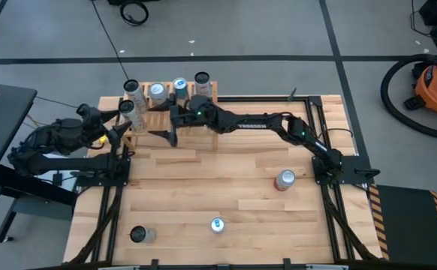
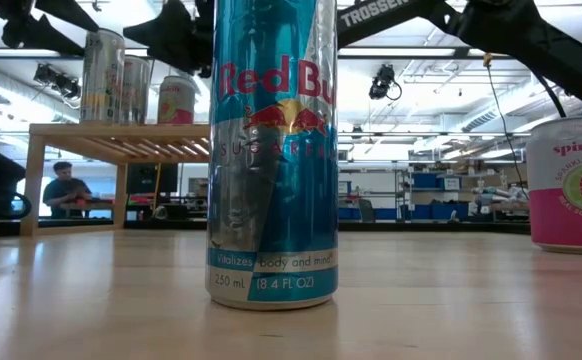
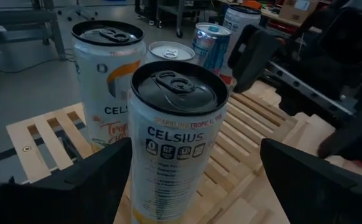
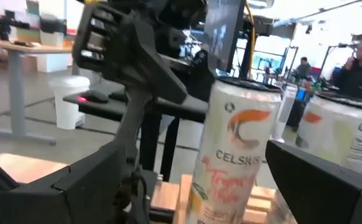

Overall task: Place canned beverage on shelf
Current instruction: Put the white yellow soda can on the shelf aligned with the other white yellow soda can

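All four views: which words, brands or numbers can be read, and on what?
"Red Bu", "250 mL", "8.4 FL OZ": Red Bull can.
"spindri": pink can.
"TROSSEN": right arm.
"CELSIUS", "SPARKLING TROPICAL": near Celsius can.
"CELS": far Celsius can.
Smaller print on the cans: too small.

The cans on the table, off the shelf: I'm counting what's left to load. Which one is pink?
The pink Spindrift can, standing near the right arm's base. The other two are a blue Red Bull can and a dark-topped can.

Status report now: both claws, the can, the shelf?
Left claw open around white Celsius can on shelf. Right claw open above shelf. Neighbouring cans close by.
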Controlling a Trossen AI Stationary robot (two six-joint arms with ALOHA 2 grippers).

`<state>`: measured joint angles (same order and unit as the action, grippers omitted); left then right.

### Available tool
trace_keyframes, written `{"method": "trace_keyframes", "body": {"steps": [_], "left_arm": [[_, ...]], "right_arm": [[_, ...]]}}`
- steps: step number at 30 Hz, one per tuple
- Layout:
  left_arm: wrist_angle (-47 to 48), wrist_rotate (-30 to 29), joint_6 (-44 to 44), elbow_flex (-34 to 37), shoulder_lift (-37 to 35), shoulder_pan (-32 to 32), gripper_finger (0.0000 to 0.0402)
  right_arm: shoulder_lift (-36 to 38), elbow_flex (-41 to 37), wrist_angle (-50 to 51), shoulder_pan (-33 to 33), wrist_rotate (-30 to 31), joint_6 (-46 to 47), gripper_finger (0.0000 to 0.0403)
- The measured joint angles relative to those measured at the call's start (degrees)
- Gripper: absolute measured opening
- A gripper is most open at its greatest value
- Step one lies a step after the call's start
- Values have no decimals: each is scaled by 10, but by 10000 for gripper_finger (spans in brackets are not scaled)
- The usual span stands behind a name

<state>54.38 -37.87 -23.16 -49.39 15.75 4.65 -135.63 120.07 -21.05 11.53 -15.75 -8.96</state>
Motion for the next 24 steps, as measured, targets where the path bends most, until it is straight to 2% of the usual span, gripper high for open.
{"method": "trace_keyframes", "body": {"steps": [7,14,24], "left_arm": [[-3,14,18,-48,0,0,357],[-9,75,25,-77,0,0,357],[-25,116,34,-70,31,0,357]], "right_arm": [[14,0,33,6,6,-1,395],[17,0,55,5,9,-6,395],[102,0,226,6,16,-47,395]]}}
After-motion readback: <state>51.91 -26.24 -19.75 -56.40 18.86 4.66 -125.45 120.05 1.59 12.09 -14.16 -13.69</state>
